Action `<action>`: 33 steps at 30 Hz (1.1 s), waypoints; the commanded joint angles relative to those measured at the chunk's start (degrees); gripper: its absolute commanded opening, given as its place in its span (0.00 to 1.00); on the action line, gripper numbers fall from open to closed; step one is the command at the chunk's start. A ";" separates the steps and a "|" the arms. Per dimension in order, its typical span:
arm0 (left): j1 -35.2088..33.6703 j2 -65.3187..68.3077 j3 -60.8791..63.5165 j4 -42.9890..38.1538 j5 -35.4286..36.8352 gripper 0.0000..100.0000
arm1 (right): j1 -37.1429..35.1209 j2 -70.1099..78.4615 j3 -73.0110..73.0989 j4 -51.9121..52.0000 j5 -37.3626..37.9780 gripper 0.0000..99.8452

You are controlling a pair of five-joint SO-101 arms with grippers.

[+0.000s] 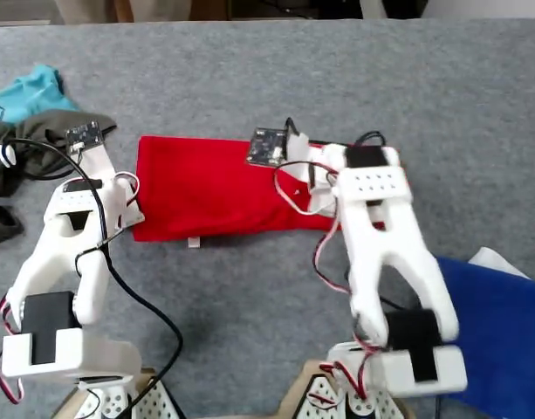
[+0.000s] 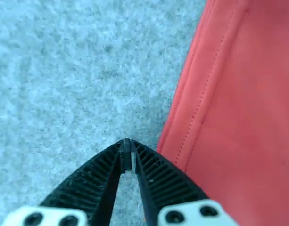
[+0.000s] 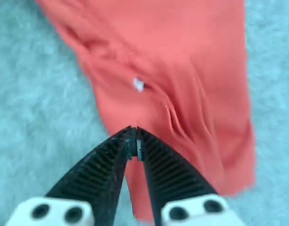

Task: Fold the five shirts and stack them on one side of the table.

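1. The red shirt (image 1: 206, 188) is laid flat across the middle of the grey tabletop (image 1: 250, 297), in a long rectangle running left to right. Its right end is covered by the right arm (image 1: 380, 227).
2. The left claw (image 2: 127, 150) is pressed together, tips meeting, with nothing seen between them. It is held over bare tabletop just beside the red shirt's stitched left edge. In the high view it is hidden beneath the left arm (image 1: 71, 227).
3. The right claw (image 3: 133, 139) is likewise pressed together, over wrinkled cloth at the red shirt's right end. No cloth is caught between the tips.
4. A small white label (image 3: 138, 84) is seen on the red cloth beyond the right claw.
5. A teal shirt (image 1: 31, 92) and a dark shirt (image 1: 40, 129) are bunched at the far left. Both are cut off by the view's edge.
6. A blue shirt (image 1: 498, 323) is laid at the near right, cut off by the edge and partly hidden by the right arm. A scrap of white (image 1: 494, 257) shows at its far edge, too little to be identified.
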 commanded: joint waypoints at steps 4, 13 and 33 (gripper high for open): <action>-0.09 -0.22 -2.81 0.35 0.18 0.02 | -3.12 16.31 -11.47 -7.82 -6.33 0.01; -0.09 -0.22 -2.81 0.35 0.18 0.02 | -5.49 26.15 -24.31 -7.38 -11.08 0.00; -0.09 -0.22 -2.81 0.35 0.18 0.02 | -0.22 11.38 -35.82 8.70 -17.76 0.00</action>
